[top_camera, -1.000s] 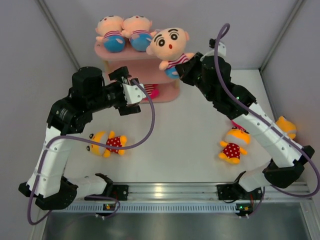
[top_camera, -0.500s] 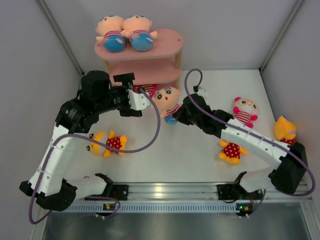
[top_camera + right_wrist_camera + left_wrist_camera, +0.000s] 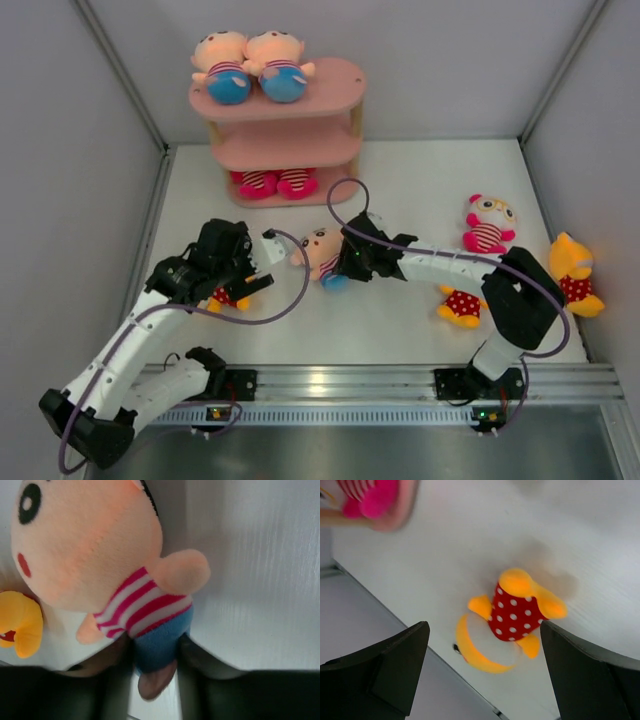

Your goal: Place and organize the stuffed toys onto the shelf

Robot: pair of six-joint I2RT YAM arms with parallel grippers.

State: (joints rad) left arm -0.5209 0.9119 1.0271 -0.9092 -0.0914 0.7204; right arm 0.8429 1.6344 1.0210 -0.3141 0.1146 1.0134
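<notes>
— Both arms have dropped away from the shelf (image 3: 335,82). The right one has pulled the peach-headed doll (image 3: 321,250) back down to mid-table, and the left has swung over the yellow polka-dot doll (image 3: 512,616).
— Is the right gripper (image 3: 155,662) holding?
— Its fingers are easing open on the blue bottom only; head and striped shirt stick out free. I can't tell whether the doll touches the table (image 3: 400,190).
— And the left gripper (image 3: 484,630)?
— Spread wide with nothing in it. The yellow doll lies between the fingers, nearer the right one.
— What could go wrong?
— I'd guess the big head swings on the lift and the doll slips from so small a hold. It could also bump the two dolls (image 3: 280,68) on the top board, just beside the only bare spot there. On the left, closing off-centre could catch just an arm.
</notes>
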